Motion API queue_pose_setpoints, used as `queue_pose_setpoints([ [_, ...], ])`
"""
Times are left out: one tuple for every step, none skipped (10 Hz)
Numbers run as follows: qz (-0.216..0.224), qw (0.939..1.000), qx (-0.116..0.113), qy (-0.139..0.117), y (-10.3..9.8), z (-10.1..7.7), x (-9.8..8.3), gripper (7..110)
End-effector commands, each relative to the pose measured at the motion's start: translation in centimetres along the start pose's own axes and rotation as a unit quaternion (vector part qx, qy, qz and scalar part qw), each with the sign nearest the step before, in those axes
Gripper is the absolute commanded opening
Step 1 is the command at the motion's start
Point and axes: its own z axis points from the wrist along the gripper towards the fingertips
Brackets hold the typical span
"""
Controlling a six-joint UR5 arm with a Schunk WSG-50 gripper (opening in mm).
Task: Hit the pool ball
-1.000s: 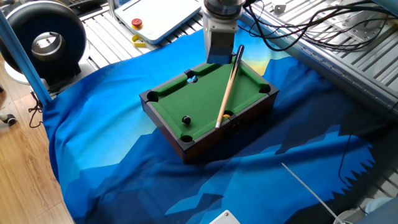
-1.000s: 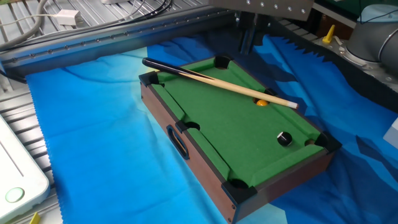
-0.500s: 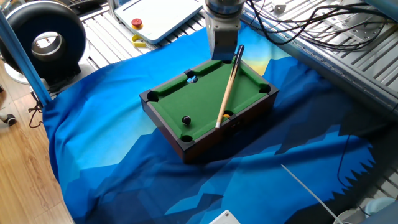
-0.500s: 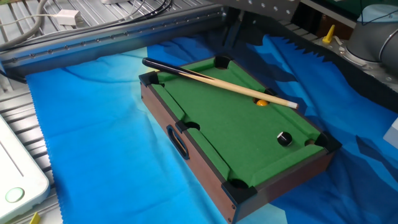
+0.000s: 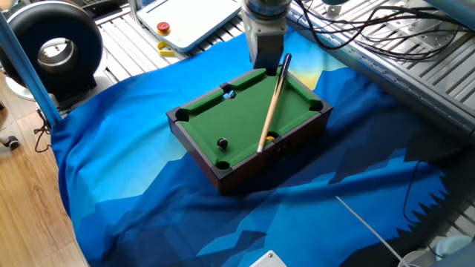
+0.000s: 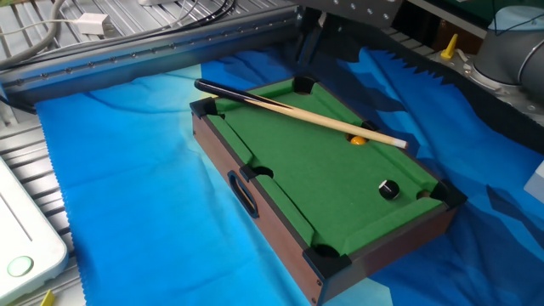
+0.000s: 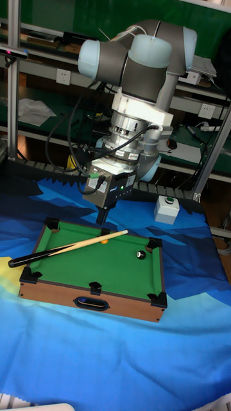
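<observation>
The pool ball (image 5: 222, 142) is a tiny black ball on the green felt of the miniature pool table (image 5: 245, 111), near a corner pocket. It also shows in the other fixed view (image 6: 388, 189) and the tall view (image 7: 140, 255). A wooden cue (image 5: 272, 104) lies diagonally across the table, its tip beside an orange ball (image 5: 270, 138). My gripper (image 7: 101, 219) hangs just behind the table's far rail, above the cue, its dark fingers together and holding nothing. It is well away from the black ball.
A pale patch shows at a side pocket. The table rests on a blue cloth (image 5: 133, 185). A black round device (image 5: 52, 48) and a white tray (image 5: 189, 18) stand beyond the cloth. Cables (image 5: 371, 30) cross the metal frame, and a small white box (image 7: 165, 209) sits behind the table.
The gripper has shifted along the far rail, leftward in the other fixed view. Cue and balls have not moved.
</observation>
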Motion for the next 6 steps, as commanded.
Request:
queue_pose_setpoints([
  [-0.026,0.9994,0.002,-0.025,-0.4,0.2,0.2,7],
  [-0.04,0.9985,0.002,-0.036,-0.8,0.6,1.6,7],
  [-0.052,0.9974,0.003,-0.05,-1.1,1.1,2.8,7],
  [-0.071,0.9961,0.008,-0.052,-1.3,1.6,4.5,7],
  [-0.091,0.9946,0.012,-0.048,-1.6,1.8,5.9,7],
  [-0.129,0.9902,0.021,-0.048,-2.2,1.9,7.0,7],
])
